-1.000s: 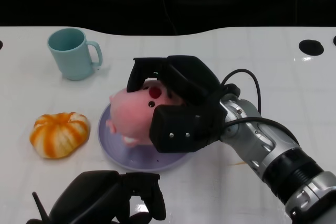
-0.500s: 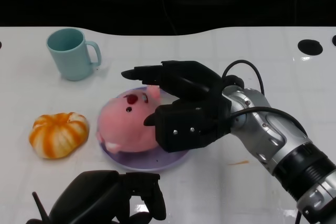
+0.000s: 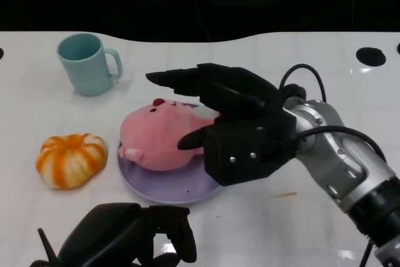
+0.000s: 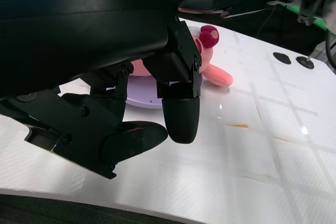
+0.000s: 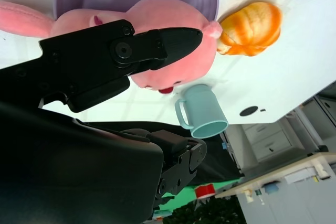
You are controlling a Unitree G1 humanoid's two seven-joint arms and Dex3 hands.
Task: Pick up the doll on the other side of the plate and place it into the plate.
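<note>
The doll (image 3: 159,144) lies on the plate (image 3: 164,187) just under my right robot hand (image 3: 234,126), whose fingers are spread and hold nothing. I judge placing done; next, lift clear.

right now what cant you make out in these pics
- Right side of the doll: head view, hidden behind the right hand; whether the fingers touch it is unclear.
- Most of the plate: covered by the doll in the head view and by the left hand in the left wrist view.
- Left hand: head view, cut off by the bottom edge.
</note>
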